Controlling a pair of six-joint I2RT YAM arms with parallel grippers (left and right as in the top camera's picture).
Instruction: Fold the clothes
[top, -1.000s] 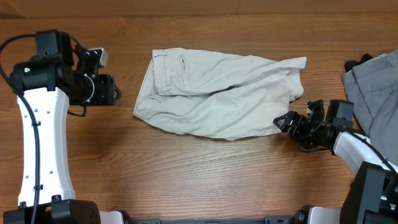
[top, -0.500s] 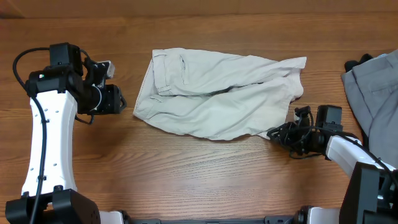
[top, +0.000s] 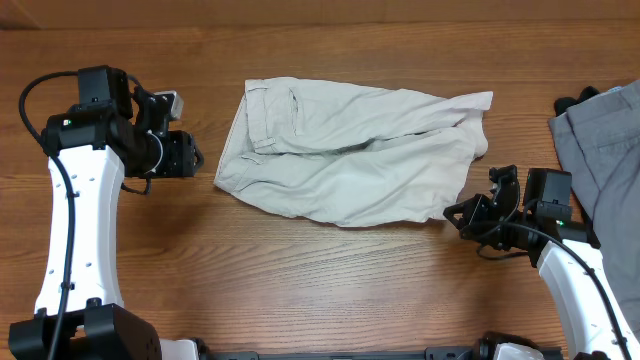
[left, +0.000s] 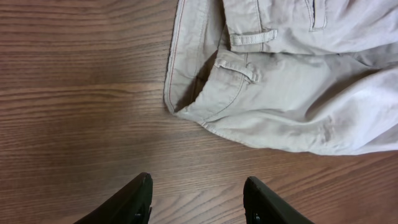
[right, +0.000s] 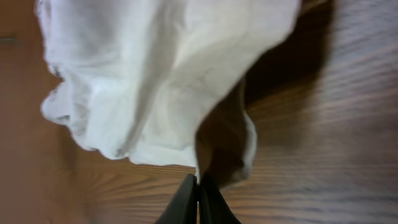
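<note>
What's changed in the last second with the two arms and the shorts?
The right tool reached in to the nearest leg hem of the shorts and closed on it. The left tool, jaws apart, moved closer to the waistband end without touching it. The shorts and the grey garment stayed put.

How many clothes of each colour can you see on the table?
beige shorts: 1
grey garment: 1
black garment, only a small bit showing: 1
Total: 3
</note>
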